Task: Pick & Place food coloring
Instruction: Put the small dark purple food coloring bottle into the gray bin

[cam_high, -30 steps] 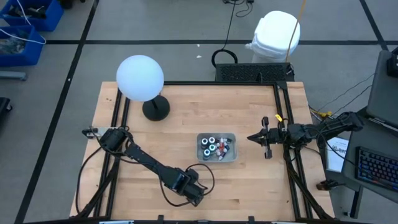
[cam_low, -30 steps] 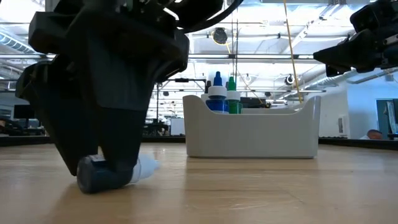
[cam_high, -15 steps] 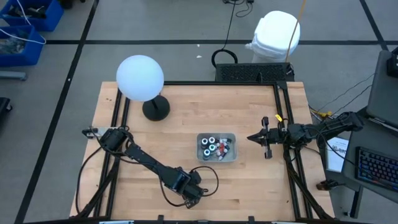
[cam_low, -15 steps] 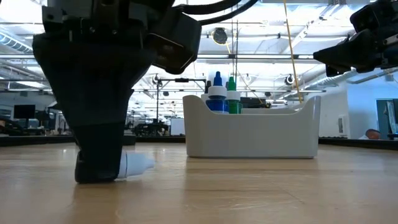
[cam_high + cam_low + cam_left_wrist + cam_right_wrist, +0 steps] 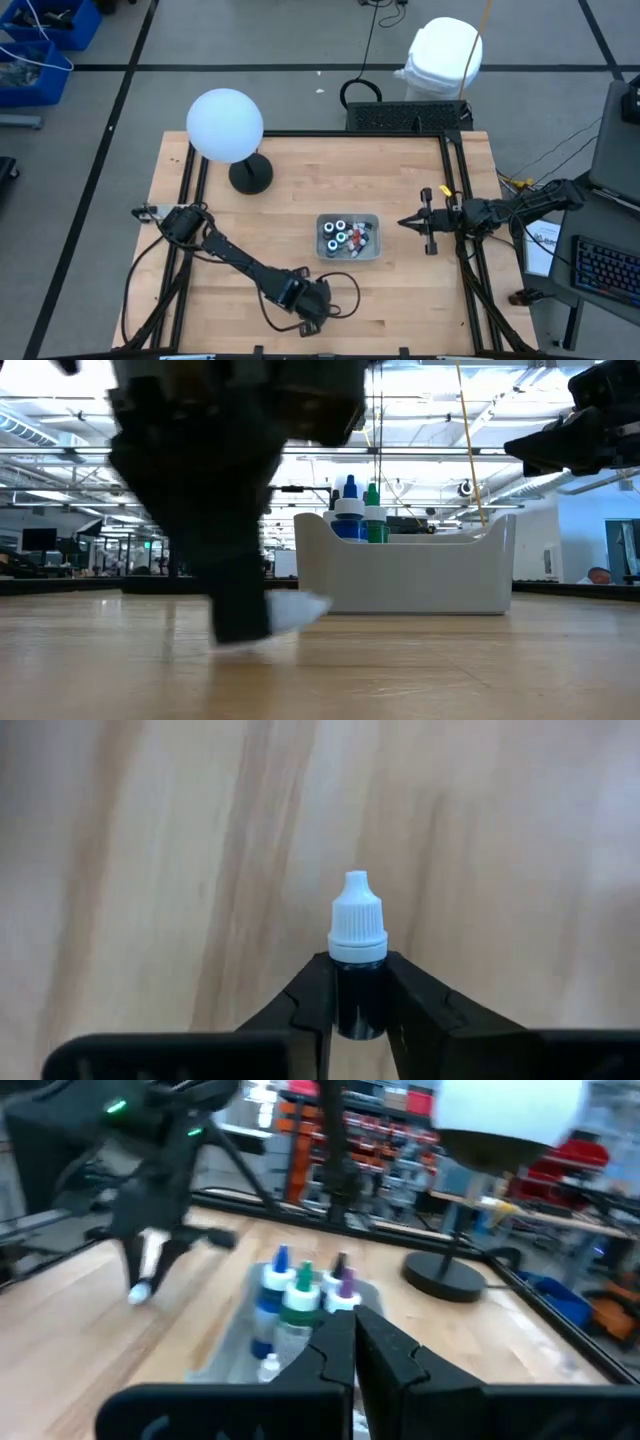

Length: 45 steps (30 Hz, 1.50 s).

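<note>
You had one small food coloring bottle [image 5: 357, 960] pinched between the two fingers of your left gripper [image 5: 357, 1005]. The bottle was dark, with a white ribbed cap that ended in a little pointed tip. The jaws were nearly closed and pressed on both sides of the dark body, and the white cap stuck out past the fingertips. In the low view the white tip [image 5: 300, 610] pointed toward the tray [image 5: 405, 575] and sat just above the wooden table [image 5: 450, 670].

Seen from above, your left gripper [image 5: 312, 307] was near the table's front edge, in front of the tray [image 5: 348, 238] and a little to its left, apart from it.

The tray held the other bottles [image 5: 343, 237], standing close together. From the side you could see a blue top [image 5: 349, 488] and a green top [image 5: 373, 494] poking up over the tray's wall.

Your right gripper [image 5: 404, 221] waited just to the right of the tray, up off the table, with its jaws closed tight and holding nothing.

A white ball lamp [image 5: 226, 126] stood behind the tray, far off to its left.
</note>
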{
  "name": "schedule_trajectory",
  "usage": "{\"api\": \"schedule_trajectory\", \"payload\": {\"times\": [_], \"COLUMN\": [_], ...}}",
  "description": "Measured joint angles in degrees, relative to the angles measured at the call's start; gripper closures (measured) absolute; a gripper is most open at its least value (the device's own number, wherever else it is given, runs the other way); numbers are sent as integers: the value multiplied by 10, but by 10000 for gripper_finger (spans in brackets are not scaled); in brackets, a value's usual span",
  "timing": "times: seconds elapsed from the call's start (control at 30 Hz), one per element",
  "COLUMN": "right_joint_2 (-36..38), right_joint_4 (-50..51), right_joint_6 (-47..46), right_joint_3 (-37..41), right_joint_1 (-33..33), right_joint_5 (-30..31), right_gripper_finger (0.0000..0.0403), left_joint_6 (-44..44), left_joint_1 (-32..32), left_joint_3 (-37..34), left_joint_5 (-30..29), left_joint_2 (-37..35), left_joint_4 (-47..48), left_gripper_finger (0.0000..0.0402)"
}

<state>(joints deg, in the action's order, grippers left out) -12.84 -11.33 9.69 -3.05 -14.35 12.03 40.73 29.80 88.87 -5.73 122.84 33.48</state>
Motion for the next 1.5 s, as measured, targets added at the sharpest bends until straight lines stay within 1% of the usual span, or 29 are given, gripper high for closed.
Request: {"api": "schedule_trajectory", "payload": {"times": [0.1, 0.13, 0.27, 0.37, 0.43, 0.5, 0.57, 0.63, 0.73, 0.83, 0.93, 1.03, 1.1, 1.2, 1.33, 1.5], "right_joint_2": [-7, -13, -54, -112, -168, -233, -312, -391, -503, -604, -684, -747, -780, -820, -866, -911], "right_joint_4": [-1, -2, -44, -63, -71, -97, -129, -167, -245, -232, -218, -218, -229, -280, -337, -357], "right_joint_6": [26, 34, 59, 77, 86, 101, 124, 159, 205, 241, 283, 339, 374, 429, 486, 525], "right_joint_3": [0, 0, -1, -19, -47, -80, -110, -137, -199, -274, -338, -375, -388, -400, -421, -451], "right_joint_1": [-4, -9, -50, -103, -143, -179, -207, -227, -245, -254, -261, -265, -265, -264, -263, -259], "right_joint_5": [-44, -51, -49, -46, -17, 30, 68, 90, 103, 144, 191, 235, 254, 257, 266, 271], "right_gripper_finger": [403, 403, 403, 403, 403, 403, 401, 394, 370, 335, 294, 256, 237, 218, 214, 227], "left_joint_6": [-36, -42, -49, -57, -70, -80, -86, -91, -109, -121, -131, -144, -146, -152, -163, -164], "left_joint_1": [6, 7, 12, 12, 12, 10, 4, -4, -12, -17, -20, -20, -20, -19, -20, -22], "left_joint_3": [1, 2, 2, 2, 2, 2, 2, 3, 3, 3, 3, 3, 4, 4, 4, 4], "left_joint_5": [-22, -28, -59, -74, -79, -78, -78, -79, -75, -67, -66, -64, -63, -63, -63, -63], "left_joint_2": [-27, -36, -64, -86, -96, -102, -109, -112, -112, -112, -113, -113, -113, -113, -113, -113], "left_joint_4": [-33, -40, -35, -38, -38, -37, -38, -46, -45, -57, -60, -69, -66, -66, -66, -64], "left_gripper_finger": [327, 331, 342, 336, 332, 331, 330, 330, 329, 329, 328, 328, 328, 328, 328, 328]}}
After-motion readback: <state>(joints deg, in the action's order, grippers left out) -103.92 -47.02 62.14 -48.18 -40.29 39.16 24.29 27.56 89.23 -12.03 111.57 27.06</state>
